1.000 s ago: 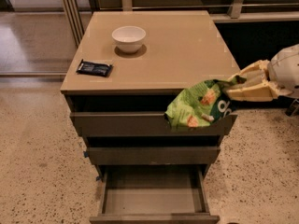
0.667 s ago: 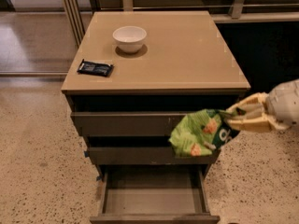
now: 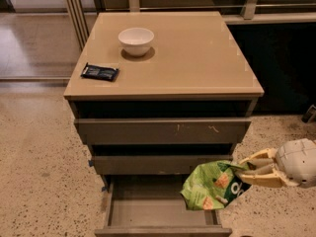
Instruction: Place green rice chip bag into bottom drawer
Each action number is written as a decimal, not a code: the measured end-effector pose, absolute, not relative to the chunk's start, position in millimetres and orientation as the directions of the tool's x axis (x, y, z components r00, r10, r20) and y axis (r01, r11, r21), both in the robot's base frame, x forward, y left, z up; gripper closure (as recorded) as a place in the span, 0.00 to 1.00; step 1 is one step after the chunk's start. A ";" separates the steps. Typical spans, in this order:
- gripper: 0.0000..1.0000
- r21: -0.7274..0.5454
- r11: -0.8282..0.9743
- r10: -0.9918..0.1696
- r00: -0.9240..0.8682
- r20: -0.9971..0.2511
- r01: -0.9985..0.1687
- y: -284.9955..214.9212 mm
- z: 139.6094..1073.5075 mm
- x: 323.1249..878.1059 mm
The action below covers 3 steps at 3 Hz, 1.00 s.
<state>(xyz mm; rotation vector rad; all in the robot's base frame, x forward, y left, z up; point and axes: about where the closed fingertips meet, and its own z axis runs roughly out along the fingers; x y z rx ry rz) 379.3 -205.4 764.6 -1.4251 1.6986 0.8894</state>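
Observation:
The green rice chip bag (image 3: 212, 185) is bright green with a dark end and chip pictures. It hangs in the air over the right side of the open bottom drawer (image 3: 163, 212). My gripper (image 3: 245, 171) reaches in from the right, level with the drawer, and is shut on the bag's dark end. The bottom drawer is pulled out, and its grey floor shows bare to the left of the bag.
A white bowl (image 3: 136, 41) and a small dark-blue packet (image 3: 100, 72) lie on the cabinet top (image 3: 197, 58). Two upper drawers (image 3: 163, 131) with scuffed fronts are slightly out. Speckled floor lies on both sides; a dark shelf unit stands at right.
My gripper has carried the bag downward, from level with the top drawer to just above the open bottom drawer's right side.

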 end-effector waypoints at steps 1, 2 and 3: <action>1.00 -0.004 0.119 -0.473 -0.053 -0.880 -0.993 -209.8 717.0 388.9; 1.00 -0.035 0.062 -0.425 0.006 -0.905 -0.997 -203.4 643.6 411.4; 1.00 0.000 0.020 -0.350 -0.007 -0.937 -1.000 -197.3 572.9 434.3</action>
